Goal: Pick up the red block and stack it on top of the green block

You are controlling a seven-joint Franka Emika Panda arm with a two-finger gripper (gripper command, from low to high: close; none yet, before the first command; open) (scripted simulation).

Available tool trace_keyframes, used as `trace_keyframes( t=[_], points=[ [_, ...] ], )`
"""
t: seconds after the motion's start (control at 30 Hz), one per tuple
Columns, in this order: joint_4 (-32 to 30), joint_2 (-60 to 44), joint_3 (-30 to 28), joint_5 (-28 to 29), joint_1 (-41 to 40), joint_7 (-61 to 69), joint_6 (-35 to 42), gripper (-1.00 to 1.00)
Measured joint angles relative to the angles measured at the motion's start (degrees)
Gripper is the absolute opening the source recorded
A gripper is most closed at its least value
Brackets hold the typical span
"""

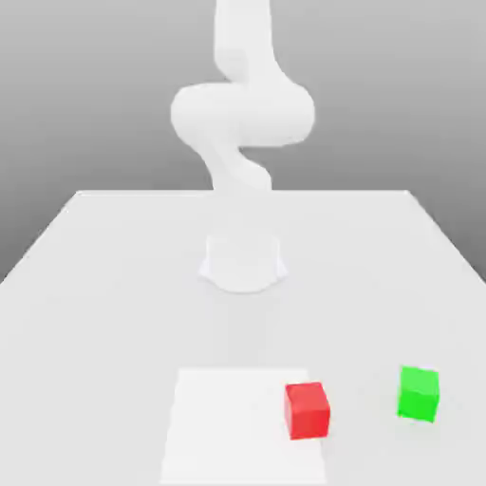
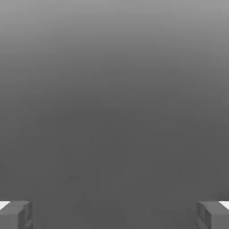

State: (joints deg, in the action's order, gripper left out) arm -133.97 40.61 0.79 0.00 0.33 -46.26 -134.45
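While claw (image 2: pixel 114 215) gapes | red block (image 1: pixel 307 411), green block (image 1: pixel 418 394): smooth, cubic

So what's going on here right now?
Nothing is being handled: the gripper is open and empty. The red block sits at the edge of the white patch, and the green block stands apart from it, toward the exterior view's right. The stacking is not yet done.

Exterior view facing arm base (image 1: pixel 243 256), looking down

The arm (image 1: pixel 243 114) is smooth white with rounded joints.
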Motion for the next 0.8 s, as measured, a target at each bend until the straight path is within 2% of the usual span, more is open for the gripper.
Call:
trace_keyframes(
  t=[0.67, 0.8],
  points=[
    [-17.6, -41.9, 6.0, 1.3, 3.8, -4.1, -21.5, 0.0],
    [-18.2, -50.2, 5.1, 3.2, 4.6, -5.8, -27.4, 0.0]
  ],
)
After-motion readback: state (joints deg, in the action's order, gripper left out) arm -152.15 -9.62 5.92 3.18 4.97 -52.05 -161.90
